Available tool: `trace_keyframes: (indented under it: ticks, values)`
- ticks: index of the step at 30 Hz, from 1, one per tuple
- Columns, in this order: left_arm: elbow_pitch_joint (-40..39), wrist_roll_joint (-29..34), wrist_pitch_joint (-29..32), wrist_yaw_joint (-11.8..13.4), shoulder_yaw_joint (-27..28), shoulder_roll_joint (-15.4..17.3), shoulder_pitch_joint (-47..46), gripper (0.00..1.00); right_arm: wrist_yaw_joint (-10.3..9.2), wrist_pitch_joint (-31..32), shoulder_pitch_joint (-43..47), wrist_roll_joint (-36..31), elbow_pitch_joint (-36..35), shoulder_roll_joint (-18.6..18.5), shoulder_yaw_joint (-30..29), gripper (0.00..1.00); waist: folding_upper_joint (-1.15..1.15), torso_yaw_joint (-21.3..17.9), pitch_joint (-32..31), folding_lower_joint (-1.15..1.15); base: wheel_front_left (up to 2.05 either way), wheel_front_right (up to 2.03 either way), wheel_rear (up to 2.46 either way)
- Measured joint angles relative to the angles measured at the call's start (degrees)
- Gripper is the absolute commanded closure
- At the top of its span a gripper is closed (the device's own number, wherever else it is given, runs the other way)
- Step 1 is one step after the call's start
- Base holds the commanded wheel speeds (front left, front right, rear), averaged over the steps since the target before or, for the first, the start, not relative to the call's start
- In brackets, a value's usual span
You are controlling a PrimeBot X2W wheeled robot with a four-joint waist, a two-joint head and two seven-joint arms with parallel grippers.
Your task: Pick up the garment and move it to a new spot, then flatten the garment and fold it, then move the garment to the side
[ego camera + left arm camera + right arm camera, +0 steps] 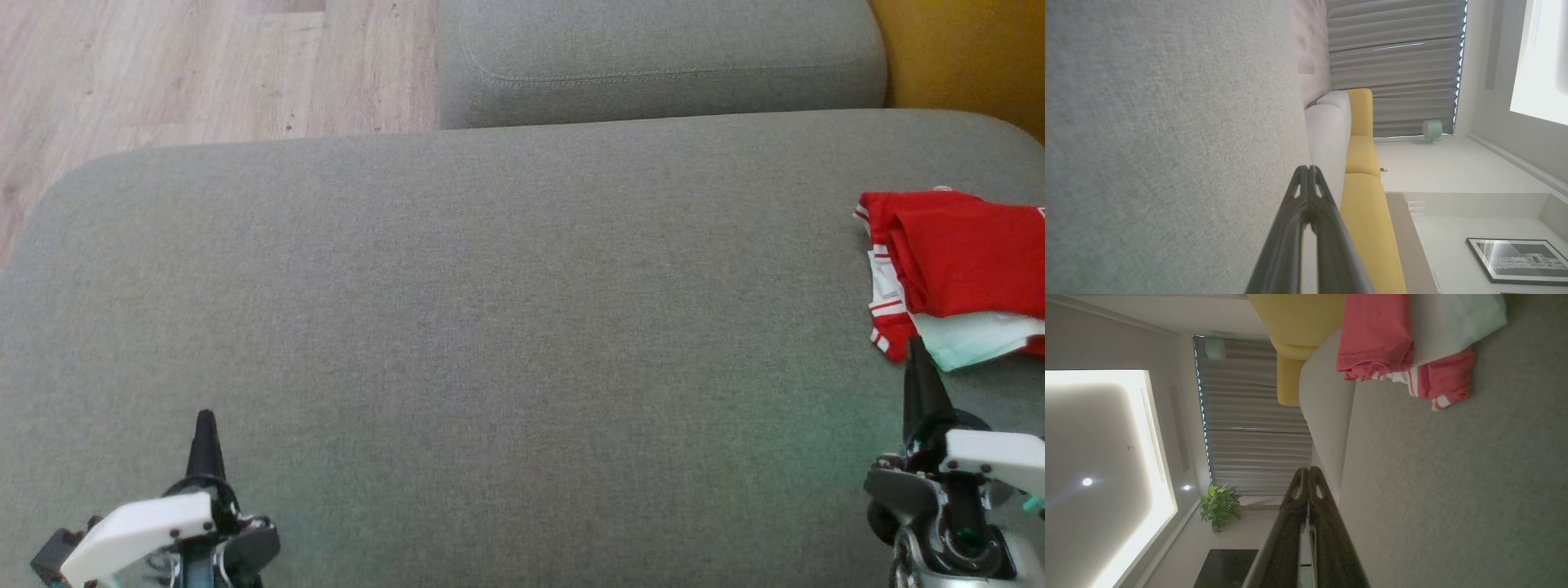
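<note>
Left hand (204, 420) at near left, fingers pressed together and empty, right hand (916, 351) at near right, likewise closed on nothing, tip just short of folded red garment (955, 253) with white stripes, lying at right edge of grey cushion (490, 286)

I noted the folded red-and-white fabric garment (955, 261) lying on the broad grey fabric cushion (490, 327), at its right end. A second grey cushion (653, 57) stood behind the first, with pale wooden floor (163, 65) at far left. The right gripper (916, 347) sat just before the garment, and the left gripper (204, 420) well apart, at near left.
</note>
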Motion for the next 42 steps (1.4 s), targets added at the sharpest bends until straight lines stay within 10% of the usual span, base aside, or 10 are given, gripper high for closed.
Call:
trace_keyframes:
  ticks: [42]
  values:
    - [-0.59,-4.9,1.23,-0.53,0.35,0.0,-0.57,1.0,0.0,1.36,-0.01,4.89,-1.44,0.0,-0.81,1.0,0.0,0.06,-0.02,0.0,0.0,0.0,0.0]
